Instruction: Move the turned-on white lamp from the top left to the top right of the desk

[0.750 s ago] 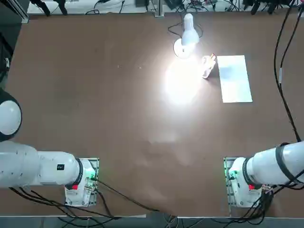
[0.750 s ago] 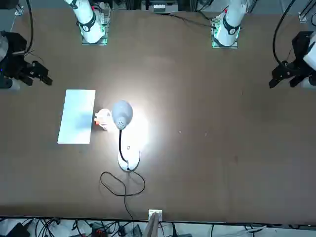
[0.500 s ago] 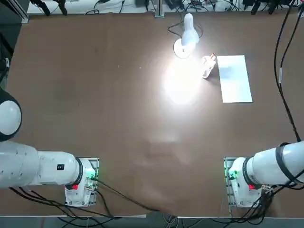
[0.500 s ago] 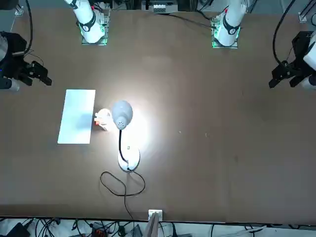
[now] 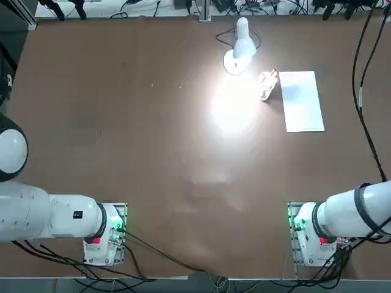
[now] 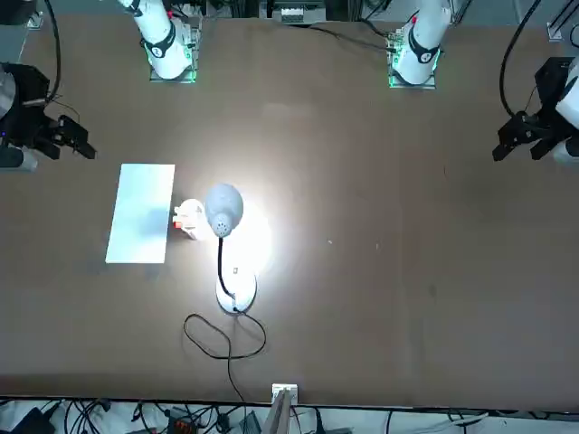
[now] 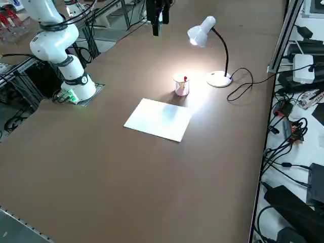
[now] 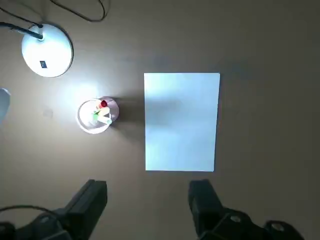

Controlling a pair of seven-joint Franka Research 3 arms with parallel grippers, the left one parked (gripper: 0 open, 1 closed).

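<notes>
Desk [image 5: 153,152] is carrying everything, w/ R arm [image 5: 357,210] reaching out to the right from its near-side base and R claw [image 8: 147,200] hanging above the right side, facing down, fingers spread wide, holding nothing. Lamp [image 7: 219,78] is standing upright near the far edge, just R of ctr in top view, long axis running far-to-near, head bending over & aiming down twd the robot's side; it's glowing brightly, white w/ round base, slim blk neck & trailing blk cord [image 6: 226,357].
</notes>
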